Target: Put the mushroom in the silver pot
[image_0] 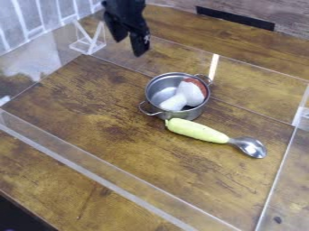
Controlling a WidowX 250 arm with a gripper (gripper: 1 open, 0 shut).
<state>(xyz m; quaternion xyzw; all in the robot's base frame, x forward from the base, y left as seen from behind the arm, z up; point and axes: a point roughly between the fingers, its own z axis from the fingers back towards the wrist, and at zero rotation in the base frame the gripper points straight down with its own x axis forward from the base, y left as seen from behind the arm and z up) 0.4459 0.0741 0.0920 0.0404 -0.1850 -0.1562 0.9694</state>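
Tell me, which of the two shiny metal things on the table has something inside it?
The round silver pot: the white mushroom sits inside it. The spoon end of the yellow-green piece lies bare.

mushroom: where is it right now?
In the camera view the mushroom sits inside the silver pot near the table's middle, just above the yellow-green spoon.

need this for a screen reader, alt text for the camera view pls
A small white mushroom toy sits inside a shiny round steel pot on a wooden table; the black gripper hangs open upper left.
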